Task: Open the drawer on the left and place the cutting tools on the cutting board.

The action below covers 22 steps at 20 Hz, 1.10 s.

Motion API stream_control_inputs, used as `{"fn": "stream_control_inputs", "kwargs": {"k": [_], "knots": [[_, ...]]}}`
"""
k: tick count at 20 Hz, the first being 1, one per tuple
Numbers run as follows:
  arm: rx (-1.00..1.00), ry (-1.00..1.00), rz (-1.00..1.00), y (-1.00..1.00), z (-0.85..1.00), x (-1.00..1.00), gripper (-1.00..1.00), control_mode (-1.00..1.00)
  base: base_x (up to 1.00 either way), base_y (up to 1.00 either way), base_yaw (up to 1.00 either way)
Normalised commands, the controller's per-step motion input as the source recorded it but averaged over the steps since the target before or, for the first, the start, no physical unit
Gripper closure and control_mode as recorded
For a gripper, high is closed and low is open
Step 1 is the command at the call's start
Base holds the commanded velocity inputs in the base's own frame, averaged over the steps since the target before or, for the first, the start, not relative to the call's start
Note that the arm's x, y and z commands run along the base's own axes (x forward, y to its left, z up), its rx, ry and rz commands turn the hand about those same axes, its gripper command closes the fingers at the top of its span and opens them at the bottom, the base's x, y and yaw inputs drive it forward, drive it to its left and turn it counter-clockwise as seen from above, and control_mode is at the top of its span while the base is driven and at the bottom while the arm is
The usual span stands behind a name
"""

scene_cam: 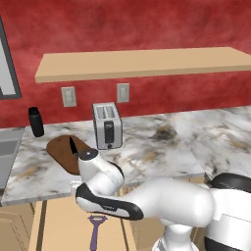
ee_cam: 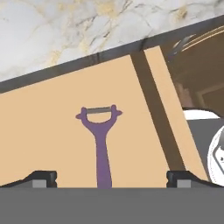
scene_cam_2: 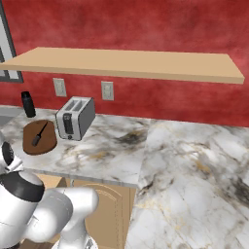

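The drawer (scene_cam: 59, 225) stands pulled out below the counter edge, and the knife (scene_cam_2: 40, 134) lies on the cutting board (scene_cam_2: 46, 145), next to the toaster (scene_cam_2: 74, 118). So the step in hand, as I judge it, is fetching the purple peeler (ee_cam: 99, 140), the one cutting tool left in the drawer.

The gripper (ee_cam: 109, 179) hangs over the open drawer with its fingers spread wide and nothing between them. From the hand view the peeler lies flat on the drawer floor almost dead centre between the two fingertips (ee_cam: 41, 178), its handle running toward the hand and its Y-shaped head pointing away, toward the counter's edge. The drawer's side wall runs right up to one fingertip, with little or no clearance.

To do this well, I would come straight down on the handle rather than the head: the slim shaft gives the fingers two parallel faces to squeeze. The fingers already straddle it crosswise, so little turning seems needed. The thing is thin and flat, so the tips must reach the drawer floor before closing, or they will slide over it. After that, lift clear of the drawer front and counter lip before swinging toward the board.
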Motion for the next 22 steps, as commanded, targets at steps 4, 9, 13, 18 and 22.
{"fn": "stream_control_inputs", "kwargs": {"k": [4, 9, 13, 18, 22], "knots": [[0.09, 0.23, 0.25, -0.22, -0.26, 0.00, -1.00, -1.00, 0.00, 0.00, 0.00], [-0.02, 0.00, 0.00, 0.03, -0.11, 0.00, -1.00, -1.00, 0.00, 0.00, 0.00], [-0.09, 0.00, 0.00, 0.11, -0.42, -0.11, -1.00, -1.00, 0.00, 0.00, 0.00], [-0.05, 0.00, 0.00, 0.20, -0.35, -0.04, -1.00, -1.00, 0.00, 0.00, 0.00], [0.00, 0.00, 0.00, 0.28, -0.22, 0.00, -1.00, -1.00, 0.00, 0.00, 0.00]]}}
